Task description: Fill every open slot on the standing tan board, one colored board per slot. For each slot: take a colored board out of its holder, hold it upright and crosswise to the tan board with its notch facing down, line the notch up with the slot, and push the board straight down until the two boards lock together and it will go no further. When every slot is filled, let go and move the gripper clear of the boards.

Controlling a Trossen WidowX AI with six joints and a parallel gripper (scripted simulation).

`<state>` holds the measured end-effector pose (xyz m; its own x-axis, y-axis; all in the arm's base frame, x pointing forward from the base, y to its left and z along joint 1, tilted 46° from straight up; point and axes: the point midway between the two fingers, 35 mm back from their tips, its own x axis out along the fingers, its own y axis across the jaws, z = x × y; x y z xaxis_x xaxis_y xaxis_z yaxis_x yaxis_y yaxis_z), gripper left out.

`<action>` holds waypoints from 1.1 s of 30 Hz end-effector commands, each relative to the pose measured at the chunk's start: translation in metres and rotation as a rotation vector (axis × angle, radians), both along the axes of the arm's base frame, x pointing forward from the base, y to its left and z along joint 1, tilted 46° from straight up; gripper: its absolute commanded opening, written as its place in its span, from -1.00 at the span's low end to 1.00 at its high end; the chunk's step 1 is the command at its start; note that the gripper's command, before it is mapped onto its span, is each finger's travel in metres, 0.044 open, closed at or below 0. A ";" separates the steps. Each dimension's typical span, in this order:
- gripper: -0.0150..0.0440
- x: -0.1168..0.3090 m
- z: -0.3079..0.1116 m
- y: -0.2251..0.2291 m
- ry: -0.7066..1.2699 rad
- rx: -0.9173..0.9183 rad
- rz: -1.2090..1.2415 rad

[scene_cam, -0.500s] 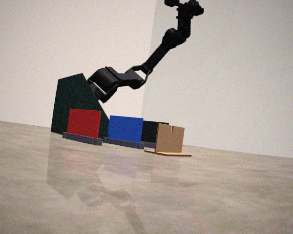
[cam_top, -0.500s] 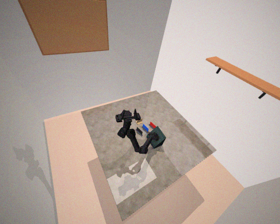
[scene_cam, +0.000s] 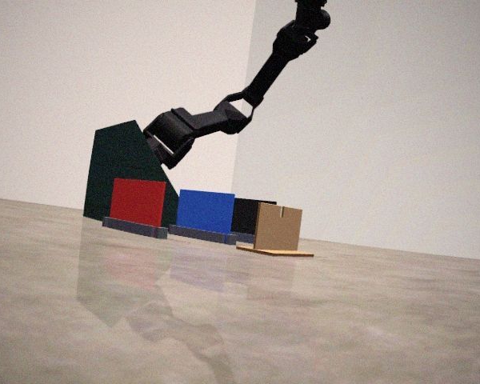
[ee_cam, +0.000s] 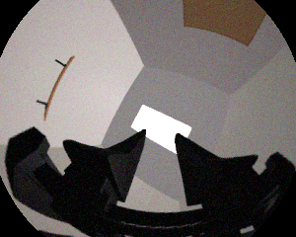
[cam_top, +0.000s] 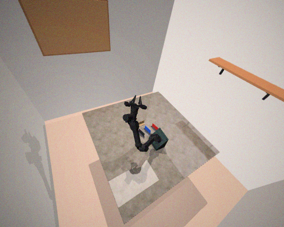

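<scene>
The tan board (cam_top: 141,122) (scene_cam: 275,231) stands upright on its flat base, with one open slot visible in its top edge in the exterior view. A red board (cam_top: 155,126) (scene_cam: 137,202), a blue board (cam_top: 147,129) (scene_cam: 205,210) and a black board (cam_top: 141,133) (scene_cam: 244,217) each stand in a low grey holder. The black board is partly hidden behind the blue and tan boards in the exterior view. My gripper (cam_top: 137,96) (ee_cam: 160,134) is raised high above the boards, pointing up and away from them. Its fingers are part-way apart, with nothing between them. It is out of frame in the exterior view.
A dark green block (cam_top: 163,138) (scene_cam: 120,165) stands at the arm's base, behind the red board in the exterior view. An orange wall shelf (cam_top: 249,78) (ee_cam: 55,89) and a brown wall panel (cam_top: 71,26) (ee_cam: 219,20) are far from the boards.
</scene>
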<state>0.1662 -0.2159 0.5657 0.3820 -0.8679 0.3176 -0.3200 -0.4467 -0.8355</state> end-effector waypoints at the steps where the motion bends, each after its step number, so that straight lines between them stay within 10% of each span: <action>1: 0.12 0.030 -0.037 -0.015 0.069 0.109 0.075; 15: 0.12 0.107 -0.228 -0.042 0.326 0.718 0.283; 33: 0.12 0.075 -0.451 0.044 0.458 1.854 0.177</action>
<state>0.2552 -0.1955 0.1445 0.3489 -0.0654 -0.9349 -0.7008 0.6441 -0.3066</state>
